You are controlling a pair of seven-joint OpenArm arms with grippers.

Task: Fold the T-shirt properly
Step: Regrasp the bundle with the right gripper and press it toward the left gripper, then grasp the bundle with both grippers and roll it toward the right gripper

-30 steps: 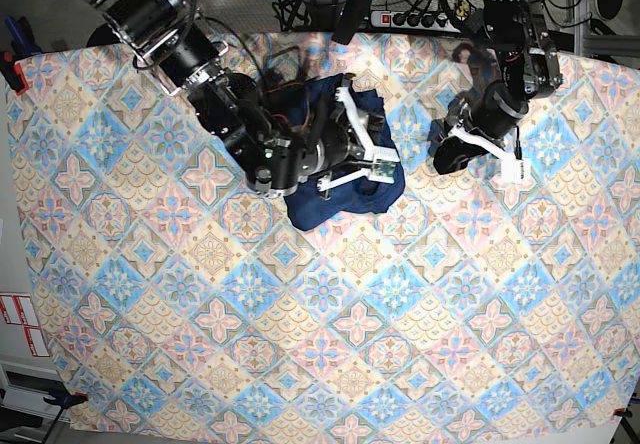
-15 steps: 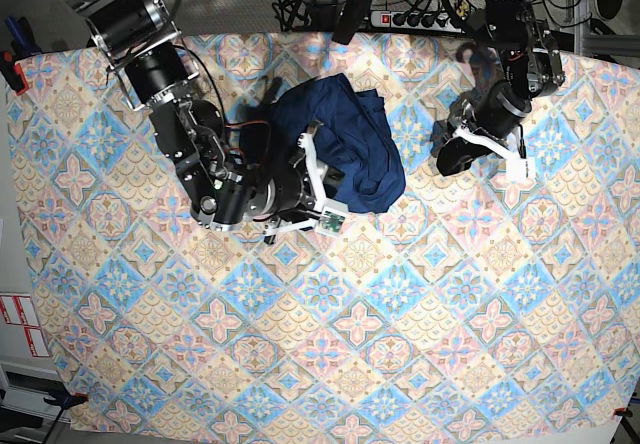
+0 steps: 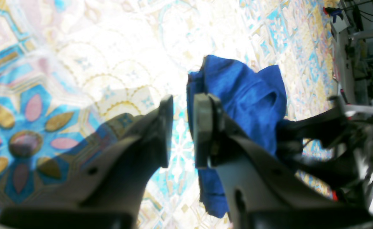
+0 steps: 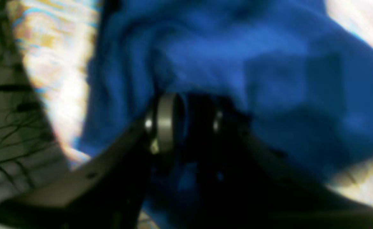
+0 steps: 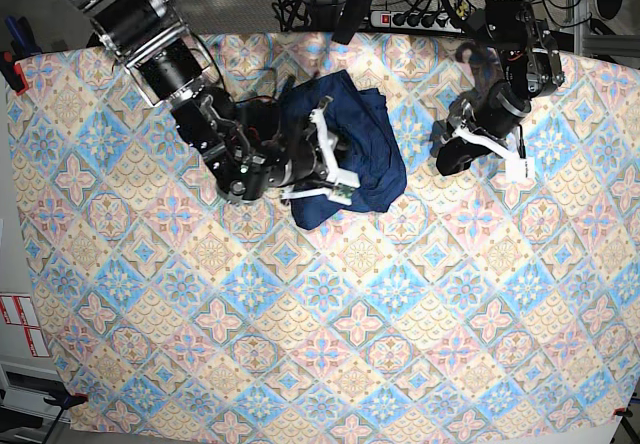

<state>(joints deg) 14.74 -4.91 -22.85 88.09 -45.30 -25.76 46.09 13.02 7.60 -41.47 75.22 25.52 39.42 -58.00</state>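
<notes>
Lying bunched in a rumpled heap on the far middle of the patterned tablecloth, the dark navy T-shirt shows no flat, spread-out part; folds overlap and one edge hangs toward the near side. The right gripper sits at the heap's left side, its white fingers over the fabric. In the right wrist view the cloth fills most of the picture and the jaws are part open, not clamped on the T-shirt, though the picture is blurred. The left gripper is well apart from the garment, to its right in the base view, low over bare cloth. In the left wrist view its fingers stand slightly apart with only the tablecloth seen through the narrow gap; nothing is held. A power strip with cables lies beyond the far edge.
</notes>
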